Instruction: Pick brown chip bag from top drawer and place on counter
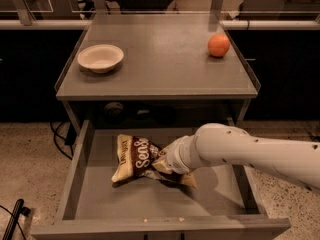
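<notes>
The brown chip bag (134, 158) lies crumpled in the open top drawer (95, 204), left of the middle, its brown face with white script turned up. My gripper (162, 165) is at the bag's right end, mostly hidden behind my white wrist (181, 155). The arm reaches in from the right, over the drawer's right half. The bag's right cream end pokes out under the wrist. The counter (160, 59) is above the drawer.
A cream bowl (100, 57) stands on the counter's left side and an orange (219, 45) at its right rear. The drawer's front panel (160, 229) is nearest the camera. Cables (62, 134) lie on the floor at the left.
</notes>
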`<state>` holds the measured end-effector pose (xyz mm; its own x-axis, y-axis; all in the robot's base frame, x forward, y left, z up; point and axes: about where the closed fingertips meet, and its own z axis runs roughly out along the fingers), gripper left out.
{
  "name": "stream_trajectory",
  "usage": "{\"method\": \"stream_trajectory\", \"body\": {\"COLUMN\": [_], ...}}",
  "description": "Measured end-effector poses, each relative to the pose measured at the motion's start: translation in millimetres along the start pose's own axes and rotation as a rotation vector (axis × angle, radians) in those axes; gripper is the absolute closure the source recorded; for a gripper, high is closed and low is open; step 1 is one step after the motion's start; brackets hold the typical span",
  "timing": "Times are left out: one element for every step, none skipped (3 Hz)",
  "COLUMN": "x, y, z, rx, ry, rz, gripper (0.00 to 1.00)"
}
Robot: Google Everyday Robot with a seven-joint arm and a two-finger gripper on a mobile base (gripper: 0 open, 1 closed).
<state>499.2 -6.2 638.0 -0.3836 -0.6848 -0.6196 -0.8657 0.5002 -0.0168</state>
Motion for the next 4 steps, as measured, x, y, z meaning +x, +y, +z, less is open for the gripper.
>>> {"method": "stream_trajectory", "body": {"x": [0, -2, -10, -36], "y": [0, 1, -3, -15], "z": [0, -1, -4, -34], "rx": [0.0, -0.007, -0.035, -0.072], "ry": [0.0, 0.004, 0.018, -0.007], "rz": [0.0, 0.0, 0.003, -0.006], "gripper": [1.0, 1.0, 1.0, 1.0]}}
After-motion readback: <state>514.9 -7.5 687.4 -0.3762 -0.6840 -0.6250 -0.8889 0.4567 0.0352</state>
